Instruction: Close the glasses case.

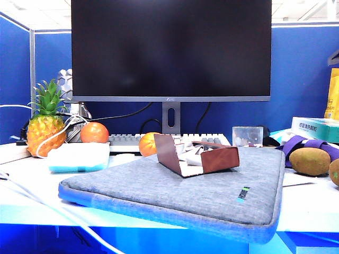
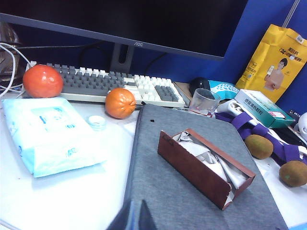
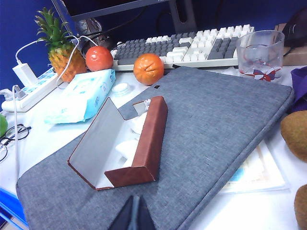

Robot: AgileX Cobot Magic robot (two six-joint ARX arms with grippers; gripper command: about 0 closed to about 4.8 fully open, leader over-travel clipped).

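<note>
Leather-look reddish-brown glasses case (image 1: 198,157) lies open near the middle of the grey woven laptop sleeve (image 1: 159,196), flat flap raised, pale lining and crumpled white cloth (image 3: 130,143) showing. The sleeve rests on a white desk (image 1: 32,164) before a grey keyboard (image 2: 105,82), a dark monitor (image 1: 169,47) and blue partition walls. Only a dark tip of the left gripper (image 2: 132,218) and of the right gripper (image 3: 132,215) shows, both short of the case; each looks pressed together, holding nothing.
</note>
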